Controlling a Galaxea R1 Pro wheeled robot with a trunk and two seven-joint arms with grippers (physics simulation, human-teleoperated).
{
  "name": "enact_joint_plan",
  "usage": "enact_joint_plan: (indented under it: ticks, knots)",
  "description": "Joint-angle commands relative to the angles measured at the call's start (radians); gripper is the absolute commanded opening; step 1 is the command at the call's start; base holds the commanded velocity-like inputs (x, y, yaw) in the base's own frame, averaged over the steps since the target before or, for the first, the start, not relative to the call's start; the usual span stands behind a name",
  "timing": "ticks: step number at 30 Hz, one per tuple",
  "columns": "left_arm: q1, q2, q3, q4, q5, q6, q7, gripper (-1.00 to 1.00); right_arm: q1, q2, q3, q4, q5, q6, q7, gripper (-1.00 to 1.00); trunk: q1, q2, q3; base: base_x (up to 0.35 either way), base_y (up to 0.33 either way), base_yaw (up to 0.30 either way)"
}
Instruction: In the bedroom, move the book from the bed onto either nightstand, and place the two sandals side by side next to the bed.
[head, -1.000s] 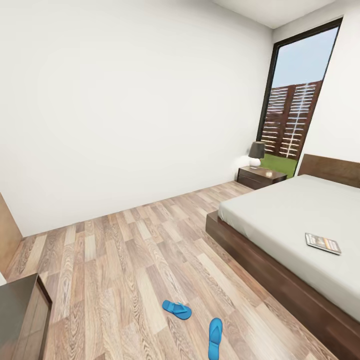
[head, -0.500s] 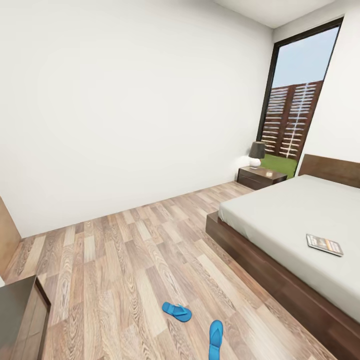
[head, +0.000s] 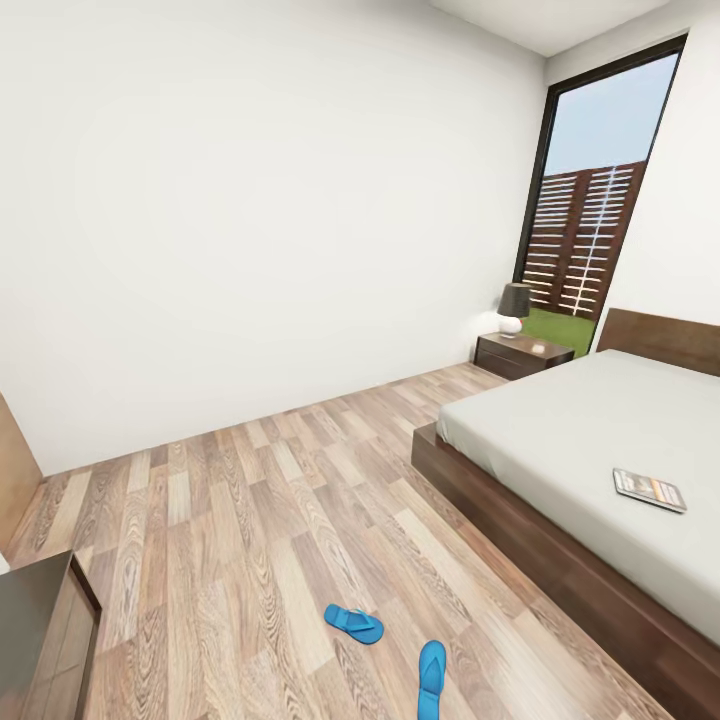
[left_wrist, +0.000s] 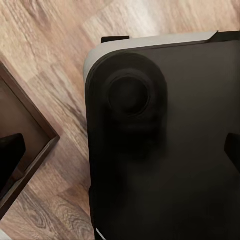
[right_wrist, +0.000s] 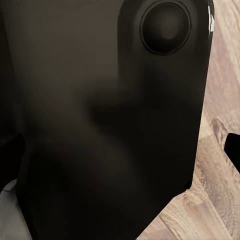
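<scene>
Fingers on both arms are giving little away: each wrist view is looking down onto the robot's dark body (left_wrist: 160, 150) with plank floor (right_wrist: 220, 165) beside it, and only dark slivers are poking in at the frame edges, so whether the jaws are parted or closed cannot be told.

Outward, in the head view, the book (head: 650, 490) is lying flat on the bed (head: 580, 420), ahead and to the robot's right, its long axis running roughly along the near bed edge. Judging from that, the right arm is sitting nearer. One nightstand (head: 522, 354) is standing beyond the bed's far corner, carrying a lamp (head: 514, 306). Two sandals (head: 353, 621) are lying apart on the floor, angled differently, well short of the bed frame
</scene>
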Motion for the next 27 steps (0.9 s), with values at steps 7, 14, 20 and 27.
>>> enact_joint_plan:
  ticks: [7, 14, 20, 27]
  knots:
    - [-0.001, 0.000, -0.002, 0.001, -0.001, -0.004, -0.001, 1.00, 0.000, 0.000, -0.002, 0.000, -0.001, 0.000, 0.000, 1.00, 0.000, 0.000, -0.001, 0.000, 0.000, 0.000]
    - [-0.001, 0.000, -0.002, 0.001, -0.001, -0.004, -0.001, 1.00, 0.000, 0.000, -0.002, 0.000, -0.001, -0.001, 0.000, 1.00, 0.000, 0.000, -0.001, 0.000, 0.000, 0.000]
    - [-0.001, 0.000, -0.002, 0.001, -0.001, -0.004, -0.001, 1.00, 0.000, 0.000, -0.002, -0.001, -0.001, -0.001, 0.000, 1.00, 0.000, 0.000, -0.001, 0.000, 0.000, 0.000]
    - [-0.001, 0.000, -0.003, 0.001, -0.001, -0.004, -0.001, 1.00, 0.000, 0.000, -0.003, -0.009, 0.000, -0.001, 0.000, 1.00, 0.000, 0.000, -0.001, 0.000, 0.000, 0.000]
